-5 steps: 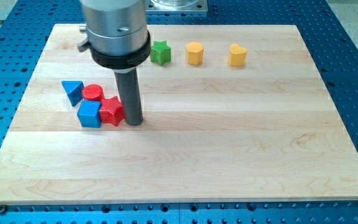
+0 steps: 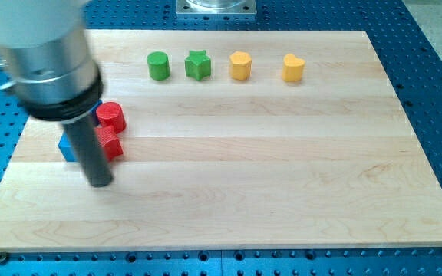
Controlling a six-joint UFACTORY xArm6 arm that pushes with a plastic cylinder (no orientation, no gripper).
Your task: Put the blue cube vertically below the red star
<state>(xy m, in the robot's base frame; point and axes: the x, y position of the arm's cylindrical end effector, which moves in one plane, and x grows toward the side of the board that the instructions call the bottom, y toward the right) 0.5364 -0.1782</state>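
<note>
The job looks unfinished: the blue cube (image 2: 68, 148) sits to the view's left of the red star (image 2: 112, 146), not below it, both partly hidden behind my rod. My tip (image 2: 100, 182) is moving just below the star, holding nothing; it has no fingers to open. A red cylinder (image 2: 112, 116) stands above the star. The wooden board (image 2: 282, 169) lies on a blue perforated table (image 2: 436, 92).
</note>
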